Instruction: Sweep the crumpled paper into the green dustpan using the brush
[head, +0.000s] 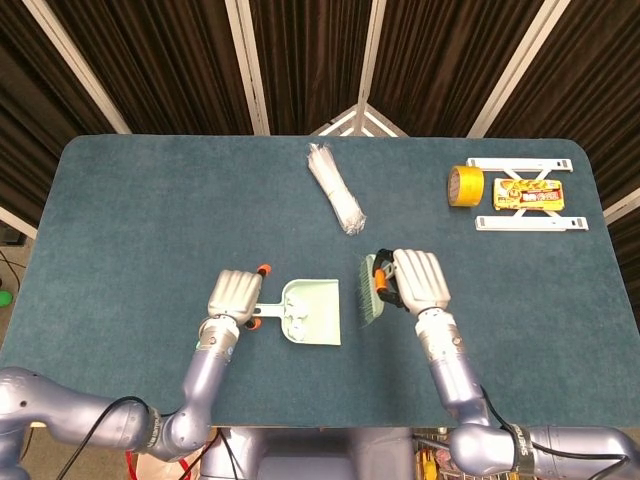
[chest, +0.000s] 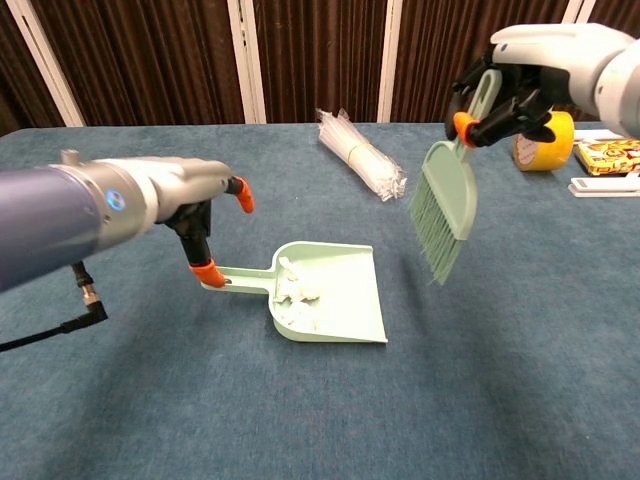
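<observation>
On the counter (head: 150, 200), the dustpan (head: 318, 313) is lying near the middle, a little toward the front, its handle pointing toward the robot's left, with the crumpled paper (chest: 296, 291) sitting inside it at the handle end. The left hand (head: 234, 296) is resting at that handle. To the right of the dustpan and apart from it, the right hand (head: 418, 279) is holding the brush (chest: 446, 203) above the counter, bristles hanging downward. Behind both, toward the middle of the far side, a bundle of sticks in a wrapper (head: 335, 188) is lying. At the far right corner, a tape roll (head: 465, 186) is standing just left of a packet (head: 528, 194) lying between two rails (head: 530, 222).
</observation>
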